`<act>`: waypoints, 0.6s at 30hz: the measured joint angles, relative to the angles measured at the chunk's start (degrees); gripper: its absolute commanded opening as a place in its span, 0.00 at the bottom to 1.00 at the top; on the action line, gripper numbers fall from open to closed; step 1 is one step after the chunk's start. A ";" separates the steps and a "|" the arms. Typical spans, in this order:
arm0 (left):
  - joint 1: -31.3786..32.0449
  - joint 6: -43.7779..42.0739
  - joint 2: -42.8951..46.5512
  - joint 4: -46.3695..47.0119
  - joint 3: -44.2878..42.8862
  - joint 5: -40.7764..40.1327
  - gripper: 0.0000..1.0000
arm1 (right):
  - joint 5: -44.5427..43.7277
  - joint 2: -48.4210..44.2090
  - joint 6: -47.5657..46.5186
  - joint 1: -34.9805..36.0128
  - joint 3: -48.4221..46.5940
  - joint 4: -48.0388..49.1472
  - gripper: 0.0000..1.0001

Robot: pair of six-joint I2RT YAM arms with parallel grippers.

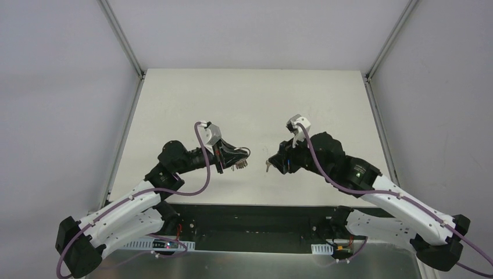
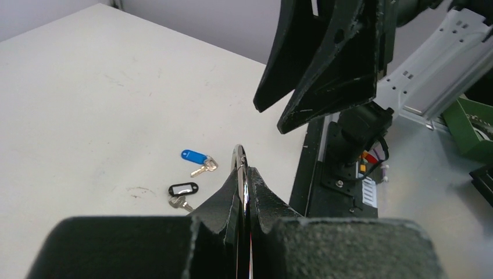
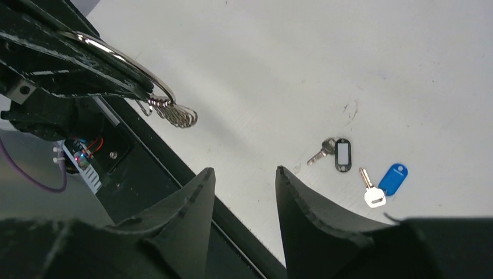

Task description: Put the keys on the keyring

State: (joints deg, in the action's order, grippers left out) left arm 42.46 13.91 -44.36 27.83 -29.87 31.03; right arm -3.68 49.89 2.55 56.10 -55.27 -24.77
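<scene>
Now, 1 keyring (image 2: 239,154) sits clamped in the left gripper (image 2: 245,175); the right gripper (image 3: 244,173) stands apart, empty; on the table (image 3: 261,52), 1 black key (image 3: 342,154) with 1 blue key (image 3: 393,178) at its 4 o'clock, 2 in all

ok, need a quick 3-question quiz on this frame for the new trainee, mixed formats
1. True or false: the right gripper is closed on a key.
2. Pick one. The keyring is: A) flat on the table, B) clamped in the left gripper, C) hooked on a finger of the right gripper.
3. Short answer: where are the black key and the blue key?

Key
1. False. Its jaws stand apart with nothing between them.
2. B.
3. Both lie on the table, close together, held by neither gripper.
</scene>
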 measured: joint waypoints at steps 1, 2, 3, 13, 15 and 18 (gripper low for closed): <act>0.09 0.28 0.00 -0.24 -0.11 -0.63 0.00 | -0.11 -0.52 -0.02 0.00 1.14 1.03 0.42; 0.31 0.39 -0.04 -0.72 -0.15 -1.81 0.00 | -0.31 -0.33 -0.02 0.00 1.53 1.97 0.42; 0.37 0.42 -0.24 -1.14 -0.17 -2.97 0.00 | -0.52 0.28 0.00 0.00 1.53 2.91 0.41; 0.70 -3.19 -12.87 -11.41 -3.10 -28.68 0.00 | -2.78 4.13 1.42 0.00 4.11 4.94 0.41; 0.70 -4.17 -16.74 -13.40 -4.74 -35.32 0.00 | -2.99 4.09 1.64 0.00 4.90 5.14 0.41; 0.70 -5.05 -23.28 -14.71 -7.17 -43.89 0.00 | -3.19 3.93 1.88 0.00 6.49 5.68 0.41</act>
State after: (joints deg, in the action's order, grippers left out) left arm 43.16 8.86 -67.64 13.13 -37.04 -12.86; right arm -6.87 53.82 4.43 56.10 -48.77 -19.09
